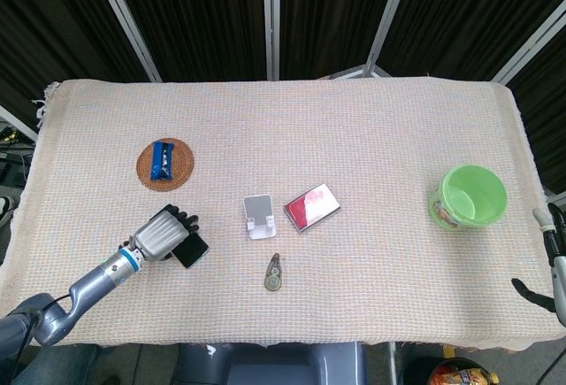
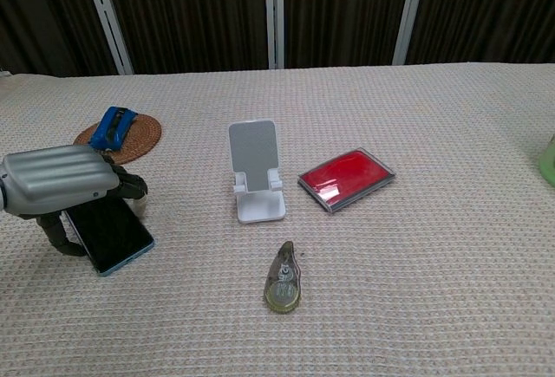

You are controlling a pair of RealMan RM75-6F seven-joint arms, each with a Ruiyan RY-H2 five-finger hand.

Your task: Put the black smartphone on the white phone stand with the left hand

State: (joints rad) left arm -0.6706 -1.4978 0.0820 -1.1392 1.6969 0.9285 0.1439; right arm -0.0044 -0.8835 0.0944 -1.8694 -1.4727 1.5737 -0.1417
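The black smartphone [image 1: 195,250] [image 2: 111,231] lies at the front left of the cloth-covered table [image 1: 371,137], mostly under my left hand [image 1: 162,234] [image 2: 61,179]. That hand grips it, fingers curled over its far edge and thumb against its left side. The white phone stand [image 1: 259,215] [image 2: 256,169] is upright and bare, a short way right of the phone. Only a sliver of my right hand [image 1: 550,257] shows at the right edge of the head view; it is off the table, with thumb and fingers apart and nothing in them.
A blue packet on a round woven coaster [image 1: 164,164] [image 2: 117,137] sits behind the left hand. A red case [image 1: 311,207] [image 2: 346,178] lies right of the stand, a correction-tape roller [image 1: 274,273] [image 2: 283,278] in front of it. A green bucket [image 1: 470,196] stands far right.
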